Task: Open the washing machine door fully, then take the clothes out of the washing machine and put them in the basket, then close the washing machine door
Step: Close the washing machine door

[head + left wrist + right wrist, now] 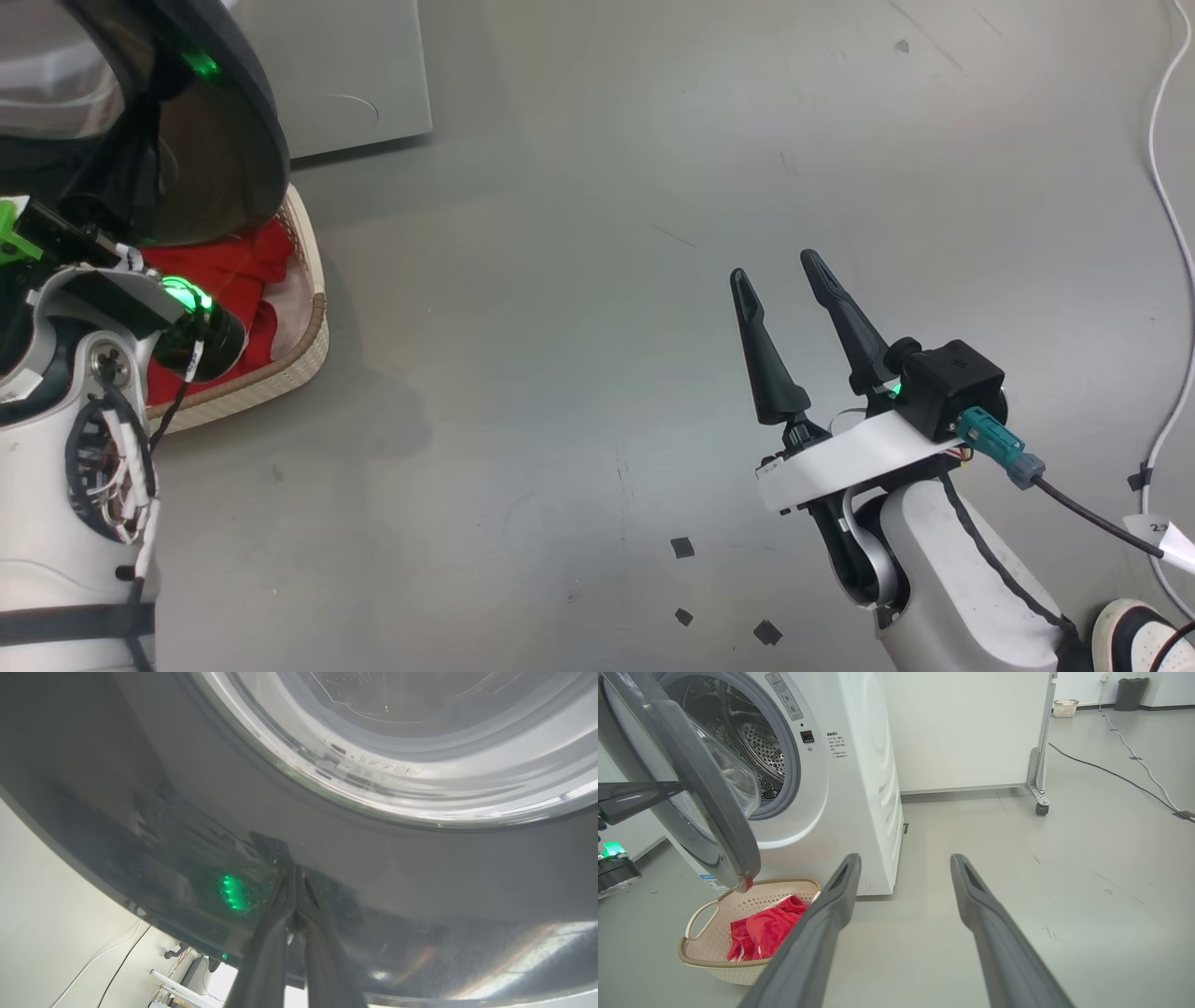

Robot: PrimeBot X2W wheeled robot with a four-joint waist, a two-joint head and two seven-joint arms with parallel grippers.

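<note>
The washing machine door (707, 798) stands partly open, swung out from the washing machine (859, 788). Between the door's edge and the grey porthole there is a gap through which the steel drum (759, 742) is visible. The lower edge of the door hangs over the far left part of the basket (698, 914); whether the two touch cannot be told. The basket sits on the floor (1064, 849) just in front of the machine, and the clothes (766, 928) lie inside it, red, against its near side. To the right of the basket and the machine the floor is wide and bare as far as a white panel on wheels (966, 728), with a cable (1111, 772) lying further right.

The left gripper (295, 877) has its two fingers pressed together, and their tips touch the glossy black rim on the outer face of the door, below the glass bowl. The left arm reaches in level from the outer side of the door.

The right gripper (773, 266) has its fingers spread apart and holds nothing. It is held level above the bare floor, well apart from the basket, with the fingers pointing away from the robot.
</note>
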